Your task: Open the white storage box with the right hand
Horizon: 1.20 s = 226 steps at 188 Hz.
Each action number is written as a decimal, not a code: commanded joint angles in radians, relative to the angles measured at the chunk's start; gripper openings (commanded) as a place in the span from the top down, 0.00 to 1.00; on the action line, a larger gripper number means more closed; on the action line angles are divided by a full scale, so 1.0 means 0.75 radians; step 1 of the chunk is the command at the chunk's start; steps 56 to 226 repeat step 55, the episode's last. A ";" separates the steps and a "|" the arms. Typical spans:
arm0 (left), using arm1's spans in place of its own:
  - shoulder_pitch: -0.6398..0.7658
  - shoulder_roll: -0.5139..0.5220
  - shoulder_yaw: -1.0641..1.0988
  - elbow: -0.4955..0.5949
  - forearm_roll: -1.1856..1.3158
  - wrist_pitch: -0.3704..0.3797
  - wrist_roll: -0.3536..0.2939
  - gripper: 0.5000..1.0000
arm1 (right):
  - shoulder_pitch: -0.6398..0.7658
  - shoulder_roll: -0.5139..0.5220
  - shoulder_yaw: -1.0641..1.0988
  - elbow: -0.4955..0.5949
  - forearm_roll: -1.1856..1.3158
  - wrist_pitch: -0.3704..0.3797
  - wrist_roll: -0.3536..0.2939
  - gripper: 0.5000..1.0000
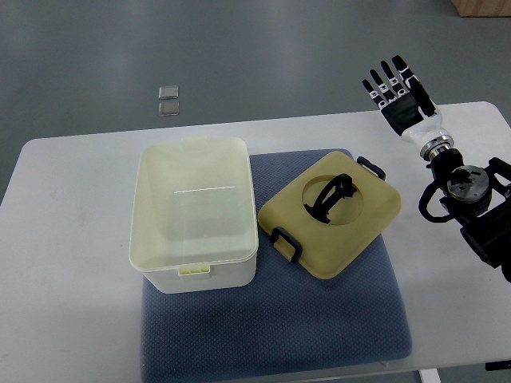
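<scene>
The white storage box (194,211) stands open and empty on the left part of a blue-grey mat (319,319). Its cream lid (331,211) lies flat on the mat just to the right of the box, top side up, with a black handle (329,198) in a round recess and black clips (286,244) at two corners. My right hand (397,94) hovers over the table's far right edge, well away from the lid, fingers straight and spread, holding nothing. The left arm is out of view.
The white table (72,239) carries the mat. The right forearm (467,195) comes in from the right edge over the table. Two small clear squares (168,100) lie on the grey floor beyond the table.
</scene>
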 commanded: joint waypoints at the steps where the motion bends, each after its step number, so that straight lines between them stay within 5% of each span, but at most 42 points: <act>1: 0.000 0.000 -0.001 -0.016 -0.001 0.001 0.000 0.00 | -0.005 0.008 -0.019 0.001 -0.018 0.014 0.041 0.13; 55: 0.000 0.000 0.003 0.002 -0.005 0.003 0.000 0.00 | -0.020 0.008 -0.015 0.001 -0.266 0.025 0.121 0.13; 226: 0.000 0.000 0.003 0.002 -0.005 0.003 0.000 0.00 | -0.020 0.008 -0.015 0.001 -0.266 0.025 0.121 0.13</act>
